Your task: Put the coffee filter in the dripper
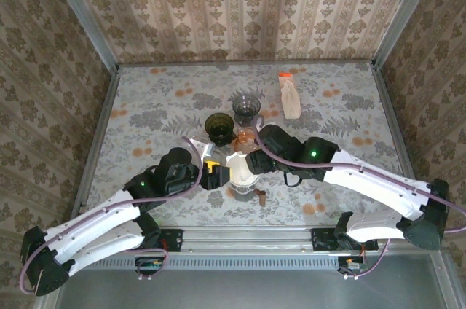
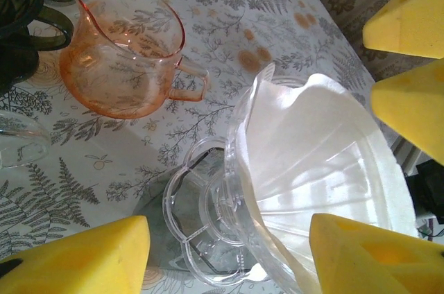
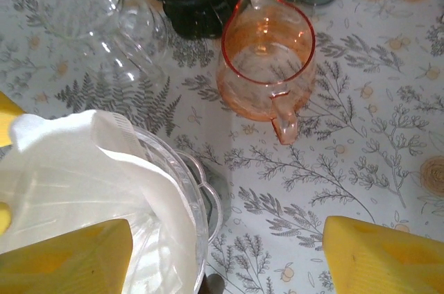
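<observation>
Left pincer [image 2: 225, 252] wide apart at 9 o'clock of the clear dripper [image 2: 208, 231], gripping nothing, having just let go of the filter. Right pincer [image 3: 229, 238] equally wide and empty near 1 o'clock, over the rim. White filter [image 2: 326, 141] already inside the cone, one edge proud of the rim. Orange jug [image 3: 267, 65] just beyond on the bench [image 1: 145, 105], at 12 o'clock.

No text, label or number can be read anywhere.
</observation>
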Controlling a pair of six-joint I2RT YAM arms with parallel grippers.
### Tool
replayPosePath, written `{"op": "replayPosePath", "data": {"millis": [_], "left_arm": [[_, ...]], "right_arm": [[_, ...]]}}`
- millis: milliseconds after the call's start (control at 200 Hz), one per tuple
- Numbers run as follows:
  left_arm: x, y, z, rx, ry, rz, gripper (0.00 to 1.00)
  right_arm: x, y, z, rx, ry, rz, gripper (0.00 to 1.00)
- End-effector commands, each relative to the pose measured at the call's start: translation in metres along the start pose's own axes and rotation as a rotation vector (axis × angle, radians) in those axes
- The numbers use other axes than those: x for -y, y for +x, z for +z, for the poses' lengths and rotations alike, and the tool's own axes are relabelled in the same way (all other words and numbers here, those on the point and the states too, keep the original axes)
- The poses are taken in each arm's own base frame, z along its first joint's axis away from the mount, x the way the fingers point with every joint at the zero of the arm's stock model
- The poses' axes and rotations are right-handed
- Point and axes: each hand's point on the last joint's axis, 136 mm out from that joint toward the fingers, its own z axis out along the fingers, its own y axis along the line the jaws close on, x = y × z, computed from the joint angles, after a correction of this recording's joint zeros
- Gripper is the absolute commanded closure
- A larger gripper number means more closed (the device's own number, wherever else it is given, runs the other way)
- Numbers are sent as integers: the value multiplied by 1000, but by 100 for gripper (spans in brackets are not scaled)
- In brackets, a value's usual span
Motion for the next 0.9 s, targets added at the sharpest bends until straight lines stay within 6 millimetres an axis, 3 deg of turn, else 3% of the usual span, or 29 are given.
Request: {"op": "replayPosePath", "data": {"millis": [0, 190, 425, 685, 895], "left_arm": [[9, -16, -7, 53, 22, 15, 34], [17, -26, -14, 82, 42, 21, 32], [11, -37, -37, 156, -11, 24, 31], [-28, -6, -44, 139, -110, -85, 36], [-56, 23, -48, 134, -168, -186, 33]], "right_arm": [[3, -15, -12, 78, 8, -1, 26], [10, -23, -27, 140, 13, 15, 26], [40, -18, -48, 243, 76, 72, 26], [66, 32, -37, 181, 107, 138, 25], [78, 71, -29, 186, 49, 189, 25]]}}
